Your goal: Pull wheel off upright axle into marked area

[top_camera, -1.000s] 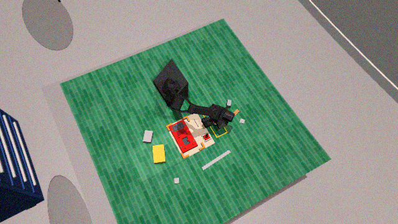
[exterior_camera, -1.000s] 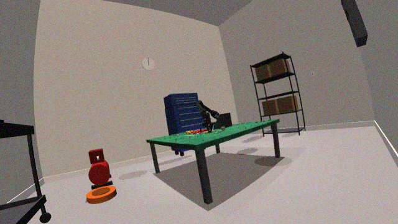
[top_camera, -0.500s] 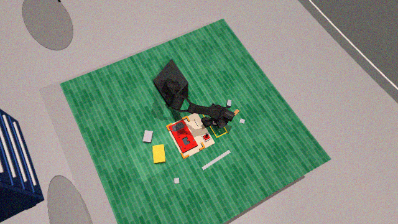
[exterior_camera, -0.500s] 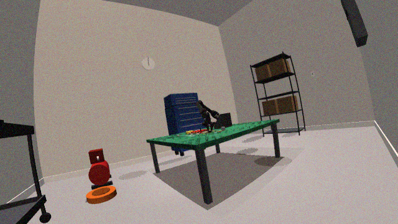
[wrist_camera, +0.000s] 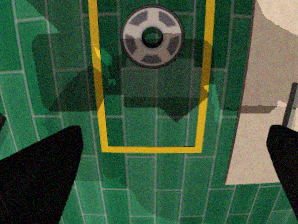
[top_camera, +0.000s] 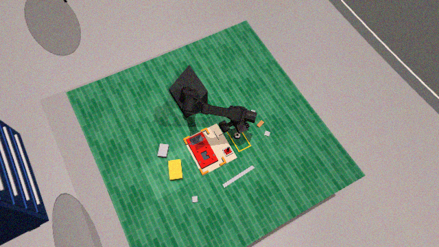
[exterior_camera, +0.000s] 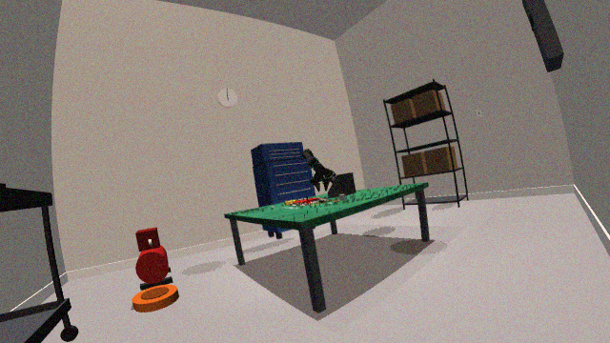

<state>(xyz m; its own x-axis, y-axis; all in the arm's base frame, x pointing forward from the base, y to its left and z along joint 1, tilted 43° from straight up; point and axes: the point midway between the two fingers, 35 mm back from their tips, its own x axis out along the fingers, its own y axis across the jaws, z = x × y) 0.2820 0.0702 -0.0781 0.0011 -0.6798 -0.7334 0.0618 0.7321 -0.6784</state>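
The wheel (top_camera: 237, 136) (wrist_camera: 152, 54), a dark tyre with a grey spoked face, lies flat inside the marked area, whose yellow outline (top_camera: 245, 148) (wrist_camera: 152, 149) shows on the green table. No side of the wheel crosses the outline in the wrist view. My gripper (top_camera: 234, 130) (exterior_camera: 321, 190) (wrist_camera: 176, 135) is wide open, with nothing between its fingers, and stands above the table, apart from the wheel. The upright axle (top_camera: 228, 150) is bare, on a small red base at the board's corner. The wheel is too small to make out in the exterior view.
The cream board (top_camera: 223, 138) (wrist_camera: 250, 160) with a red panel (top_camera: 211, 156) lies beside the marked area. A yellow block (top_camera: 175, 169), a grey-white block (top_camera: 163, 150), a pale strip (top_camera: 239, 176), an orange piece (top_camera: 260, 123) and small white pieces lie around on the table.
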